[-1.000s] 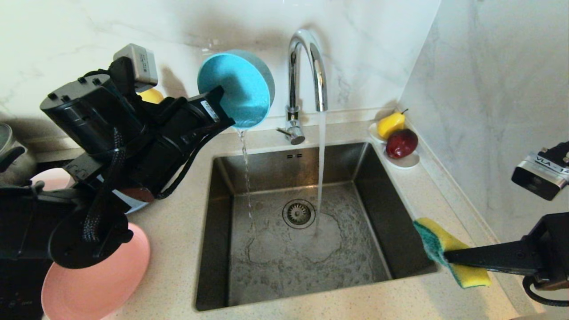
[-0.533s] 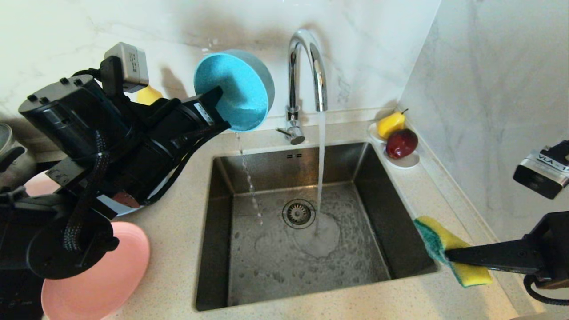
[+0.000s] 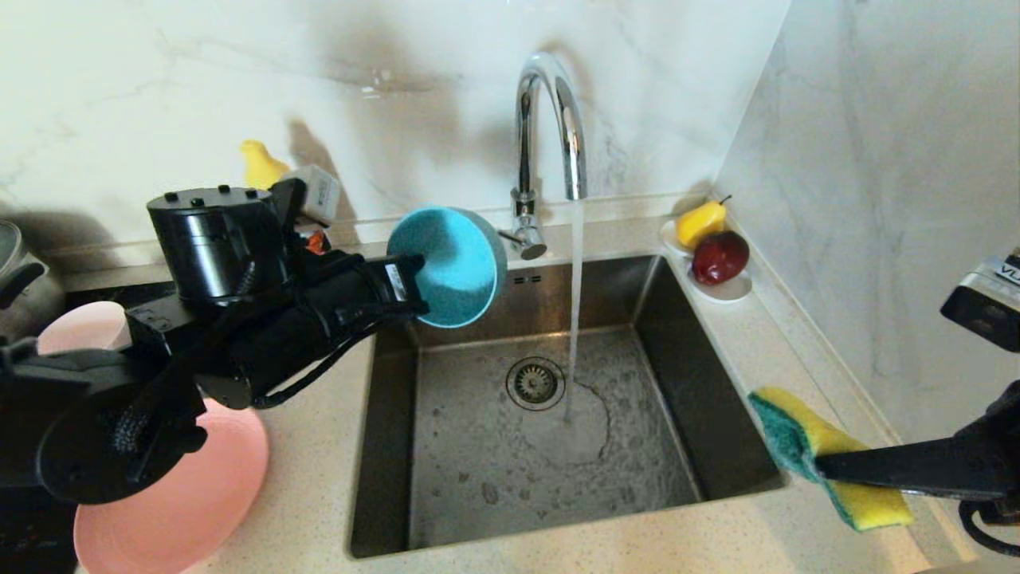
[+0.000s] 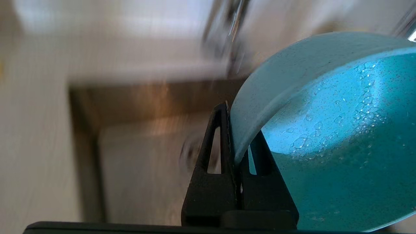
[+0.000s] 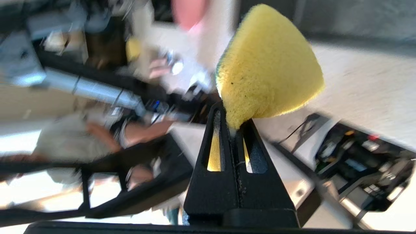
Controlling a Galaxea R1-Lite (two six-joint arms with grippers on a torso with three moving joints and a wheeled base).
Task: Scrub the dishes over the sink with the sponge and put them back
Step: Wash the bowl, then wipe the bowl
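Note:
My left gripper [image 3: 410, 287] [image 4: 235, 130] is shut on the rim of a teal bowl [image 3: 450, 267] [image 4: 325, 130]. The bowl hangs on its side over the back left corner of the steel sink [image 3: 526, 462], with wet bubbles inside. At the sink's front right corner my right gripper [image 3: 821, 466] [image 5: 232, 125] is shut on the bent yellow and green sponge [image 3: 821, 458] [image 5: 269, 68]. A pink plate [image 3: 187, 510] lies on the counter at the front left. A pale pink bowl [image 3: 84, 327] sits behind my left arm.
Water runs from the chrome faucet [image 3: 550, 127] into the sink beside the drain strainer [image 3: 534, 383]. A white dish [image 3: 729, 287] with a yellow pear [image 3: 700, 223] and a red fruit [image 3: 719, 257] stands at the back right. A steel pot [image 3: 16, 271] sits far left.
My left arm has lowered and turned, bringing the teal bowl down from beside the faucet neck to just over the sink's back left corner. The water draining from it has stopped. The sponge shifted slightly.

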